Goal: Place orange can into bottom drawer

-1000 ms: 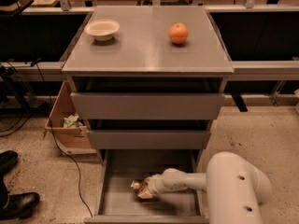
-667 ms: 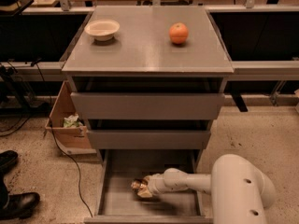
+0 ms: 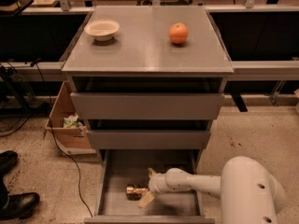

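Note:
The orange can (image 3: pixel 135 191) lies on its side on the floor of the open bottom drawer (image 3: pixel 168 204), left of middle. My gripper (image 3: pixel 148 186) reaches into the drawer from the right, just right of the can. Its fingers are spread, one fingertip (image 3: pixel 151 172) behind the can and one (image 3: pixel 145 199) in front of it. The can rests on the drawer floor at the fingertips, not clamped. My white arm (image 3: pixel 247 190) fills the lower right.
Two grey drawers with tall fronts (image 3: pixel 147 106) are above, slightly open. On the cabinet top (image 3: pixel 140 50) stand a white bowl (image 3: pixel 102 29) and a round orange fruit (image 3: pixel 178 33). A cardboard box (image 3: pixel 65 125) and a cable lie to the left, black shoes (image 3: pixel 14 204) at far left.
The gripper's fingers have spread apart and the can now lies free on the drawer floor, slightly left of where it was held. The arm has barely moved.

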Robot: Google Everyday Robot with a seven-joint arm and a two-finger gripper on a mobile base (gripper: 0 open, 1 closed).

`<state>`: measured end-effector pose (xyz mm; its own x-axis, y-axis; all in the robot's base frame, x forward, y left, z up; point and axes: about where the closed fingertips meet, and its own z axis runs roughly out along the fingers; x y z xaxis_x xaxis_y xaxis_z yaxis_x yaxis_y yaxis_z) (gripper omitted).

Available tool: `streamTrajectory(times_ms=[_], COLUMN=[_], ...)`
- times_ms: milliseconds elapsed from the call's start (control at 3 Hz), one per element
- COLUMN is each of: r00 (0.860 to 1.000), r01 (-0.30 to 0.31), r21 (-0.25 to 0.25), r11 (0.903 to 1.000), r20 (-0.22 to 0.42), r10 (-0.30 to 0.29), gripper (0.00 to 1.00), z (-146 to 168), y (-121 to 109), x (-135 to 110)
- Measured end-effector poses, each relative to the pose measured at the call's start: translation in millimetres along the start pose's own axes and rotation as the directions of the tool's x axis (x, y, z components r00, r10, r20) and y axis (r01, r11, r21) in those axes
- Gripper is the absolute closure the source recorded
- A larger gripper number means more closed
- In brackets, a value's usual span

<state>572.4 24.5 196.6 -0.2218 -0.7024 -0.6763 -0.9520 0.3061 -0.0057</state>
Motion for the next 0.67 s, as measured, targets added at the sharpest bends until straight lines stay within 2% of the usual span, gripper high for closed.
streamTrajectory(times_ms=[333,667], r00=[0.998,0.992], r01=[-0.045,-0.103], r21=[-0.017,-0.003], r11=[0.9988,0.9946], r20=[0.049,0.075], r10=[0.046,0.103], gripper=[0.00,0.00], z=[-31,-105], y=[4,9], x=[-6,3])
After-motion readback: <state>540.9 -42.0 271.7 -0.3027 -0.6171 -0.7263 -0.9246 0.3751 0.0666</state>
